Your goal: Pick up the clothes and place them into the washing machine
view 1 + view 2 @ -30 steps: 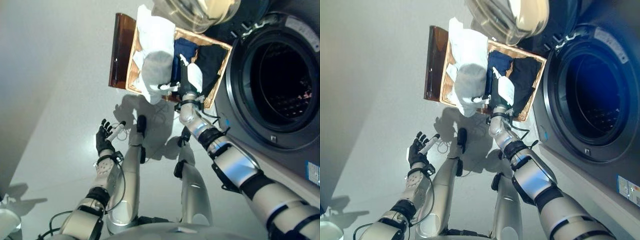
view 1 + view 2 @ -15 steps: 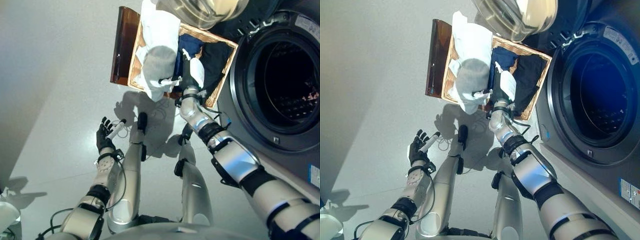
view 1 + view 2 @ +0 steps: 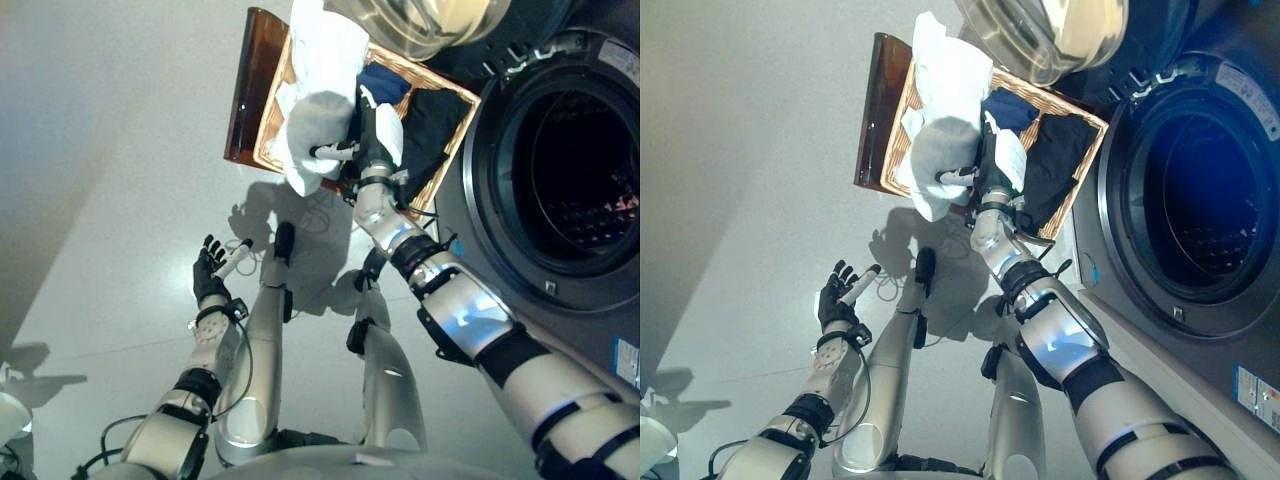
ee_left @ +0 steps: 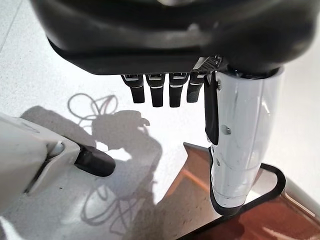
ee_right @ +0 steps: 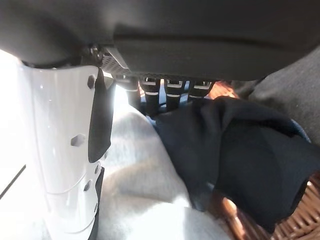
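The wicker basket [image 3: 268,130] rests on a dark brown box [image 3: 250,90] beside the washing machine [image 3: 480,235]. It holds a white and grey cloth [image 3: 318,118], a navy cloth [image 3: 388,82] and a black cloth [image 3: 438,125]. My right hand [image 3: 372,140] reaches into the basket. In the right wrist view its straight fingers [image 5: 165,92] point into the gap between the grey cloth [image 5: 145,195] and a dark cloth [image 5: 250,160]. Its white-covered thumb [image 5: 75,150] stands out over the grey cloth. My left hand [image 3: 210,275] is open and idle over the floor.
The machine's round drum opening [image 3: 585,170] is dark and faces the basket. Its glass door [image 3: 420,20] hangs open above the basket's far end. Pale floor [image 3: 120,200] spreads to the left of the box.
My right hand has shifted a little to the left in the basket, toward the grey cloth. The whole picture has shifted slightly. The left hand has not moved.
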Tool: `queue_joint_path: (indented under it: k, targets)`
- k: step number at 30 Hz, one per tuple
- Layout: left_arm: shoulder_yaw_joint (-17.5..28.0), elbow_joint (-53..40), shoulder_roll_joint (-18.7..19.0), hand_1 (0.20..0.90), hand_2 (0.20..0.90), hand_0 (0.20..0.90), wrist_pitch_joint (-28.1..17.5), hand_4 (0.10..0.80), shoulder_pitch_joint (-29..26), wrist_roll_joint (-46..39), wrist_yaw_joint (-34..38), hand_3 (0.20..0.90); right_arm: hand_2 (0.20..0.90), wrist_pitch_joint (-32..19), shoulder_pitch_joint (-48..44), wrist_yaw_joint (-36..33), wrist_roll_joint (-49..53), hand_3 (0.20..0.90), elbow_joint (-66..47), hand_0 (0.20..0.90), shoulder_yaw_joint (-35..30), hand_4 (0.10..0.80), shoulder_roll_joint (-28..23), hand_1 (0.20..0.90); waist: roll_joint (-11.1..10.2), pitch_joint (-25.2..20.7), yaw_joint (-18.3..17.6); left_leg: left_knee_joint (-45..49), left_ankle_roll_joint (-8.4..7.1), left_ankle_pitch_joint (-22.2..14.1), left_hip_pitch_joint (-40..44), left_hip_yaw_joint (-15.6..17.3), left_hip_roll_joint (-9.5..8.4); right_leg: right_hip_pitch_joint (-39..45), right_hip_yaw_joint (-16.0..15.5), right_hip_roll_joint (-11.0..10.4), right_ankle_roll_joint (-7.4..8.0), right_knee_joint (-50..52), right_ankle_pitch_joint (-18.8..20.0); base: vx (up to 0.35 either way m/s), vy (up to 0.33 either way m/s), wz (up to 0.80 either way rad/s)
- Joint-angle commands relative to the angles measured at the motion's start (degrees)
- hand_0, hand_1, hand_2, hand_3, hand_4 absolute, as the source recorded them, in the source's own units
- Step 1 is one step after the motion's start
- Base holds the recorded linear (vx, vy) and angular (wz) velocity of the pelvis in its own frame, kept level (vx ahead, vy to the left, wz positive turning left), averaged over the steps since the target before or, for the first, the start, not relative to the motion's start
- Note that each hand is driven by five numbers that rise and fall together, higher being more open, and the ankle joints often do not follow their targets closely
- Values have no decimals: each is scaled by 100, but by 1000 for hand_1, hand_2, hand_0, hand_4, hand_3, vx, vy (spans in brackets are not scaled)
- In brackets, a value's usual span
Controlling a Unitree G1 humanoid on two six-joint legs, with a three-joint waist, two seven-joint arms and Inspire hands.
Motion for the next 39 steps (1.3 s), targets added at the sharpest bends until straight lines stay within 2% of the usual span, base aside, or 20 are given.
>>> queue_joint_path:
  k: [1,14,29,34,38,39]
  targets:
    - [-309,-89,196,900,900,900,-221,800,13,-47,173,900,900,-453,-941,56,-35,900,-111,900,58,800,703,900,279,-119,305,-1868,-523,833,713,-371,-128,944,-119,-125,427,207,-343,-1,-12,5]
    - [-413,-107,209,900,900,900,-186,800,-46,-137,157,900,900,-527,-1166,131,542,900,301,900,-188,800,518,900,263,-8,355,-1868,-531,847,581,-457,-168,939,-188,-120,435,137,-333,0,1,5]
    - [-415,47,188,900,900,900,-118,800,-99,-111,165,900,900,-706,-1094,253,1066,900,-9,900,-323,800,380,900,215,-10,231,-1868,-529,823,671,-383,-126,926,-126,-85,408,180,-349,0,0,0]
    - [-324,318,130,900,900,900,-48,800,-108,-17,183,900,900,-751,-623,187,1052,900,-352,900,-385,800,265,900,117,-79,110,-1868,-521,809,778,-341,-94,974,-108,-57,413,182,-316,0,0,0]
    - [-23,899,90,900,900,900,85,800,-175,294,296,900,900,-541,170,-55,90,900,-924,900,-280,800,-65,900,-102,-233,-27,-1868,-508,739,1042,-256,-43,1187,-51,-17,419,202,-338,29,-13,-3]
    - [-23,900,89,900,900,900,85,800,-177,294,296,900,900,-539,170,-55,89,900,-926,900,-281,800,-66,900,-100,-244,-35,-1868,-506,753,1022,-265,-47,1173,-60,-19,420,199,-330,51,-29,-1]
